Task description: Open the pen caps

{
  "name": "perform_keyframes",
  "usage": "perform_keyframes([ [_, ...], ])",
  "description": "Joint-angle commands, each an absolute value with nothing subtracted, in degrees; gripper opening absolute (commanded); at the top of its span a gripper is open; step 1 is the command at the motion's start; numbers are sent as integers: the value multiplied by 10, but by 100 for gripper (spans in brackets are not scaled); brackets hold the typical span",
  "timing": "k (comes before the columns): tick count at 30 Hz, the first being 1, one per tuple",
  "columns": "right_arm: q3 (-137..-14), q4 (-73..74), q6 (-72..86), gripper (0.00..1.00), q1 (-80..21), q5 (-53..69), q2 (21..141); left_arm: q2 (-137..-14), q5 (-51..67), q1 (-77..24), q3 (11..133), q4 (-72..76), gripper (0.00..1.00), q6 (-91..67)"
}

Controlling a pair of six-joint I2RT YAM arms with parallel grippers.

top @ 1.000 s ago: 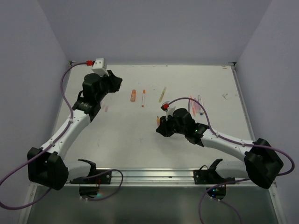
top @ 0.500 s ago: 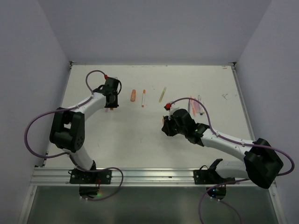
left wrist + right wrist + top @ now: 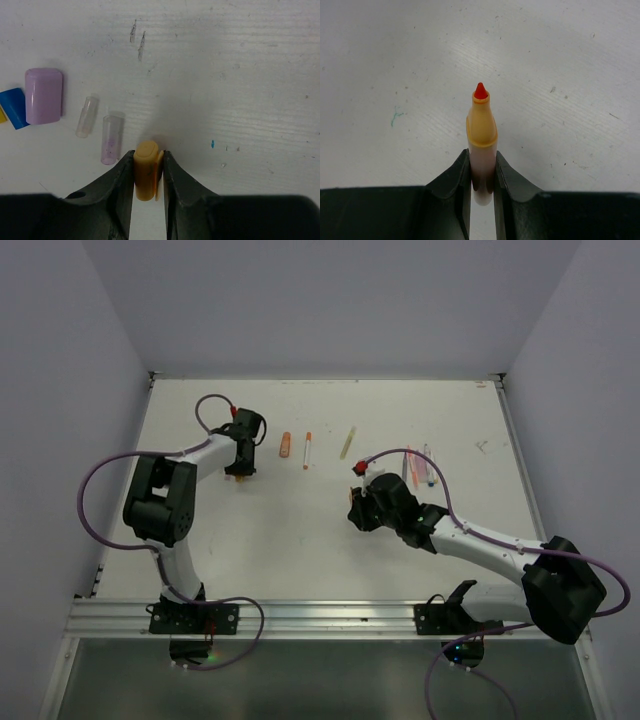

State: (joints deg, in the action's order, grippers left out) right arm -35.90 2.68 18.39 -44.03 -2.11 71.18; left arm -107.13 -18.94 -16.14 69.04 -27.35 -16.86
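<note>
Left tool (image 3: 148, 172) grips an orange cap (image 3: 145, 162) near the lilac cap (image 3: 44, 95). Right tool (image 3: 482, 167) clamps the uncapped pen (image 3: 481, 125), tip pointing away.

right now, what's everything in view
orange cap: 1, orange, in left gripper
lilac cap: 1, lilac, on table
blue cap: 1, blue, beside lilac cap
clear caps: 2, clear, between lilac cap and orange cap
open pen: 1, orange collar, red tip, in right gripper
loose pens: 3, orange, orange-white, yellow, far middle
pen cluster: count unclear, pink, blue, far right
table: 1, white
left gripper: 1, black, shut on orange cap
right gripper: 1, black, shut on open pen
</note>
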Motion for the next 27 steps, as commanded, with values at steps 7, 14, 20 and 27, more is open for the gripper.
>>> perform_keyframes([
  [7, -382, 28, 185, 0, -435, -41, 705, -1068, -198, -159, 704, -259, 45, -158],
  [14, -417, 76, 194, 0, -432, -96, 715, -1021, -174, -159, 708, -271, 48, -170],
  [20, -474, 141, 192, 0, -410, -172, 751, -898, -128, -160, 724, -290, 56, -179],
  [27, -532, 183, 194, 0, -353, -204, 825, -699, -155, -160, 718, -290, 87, -177],
])
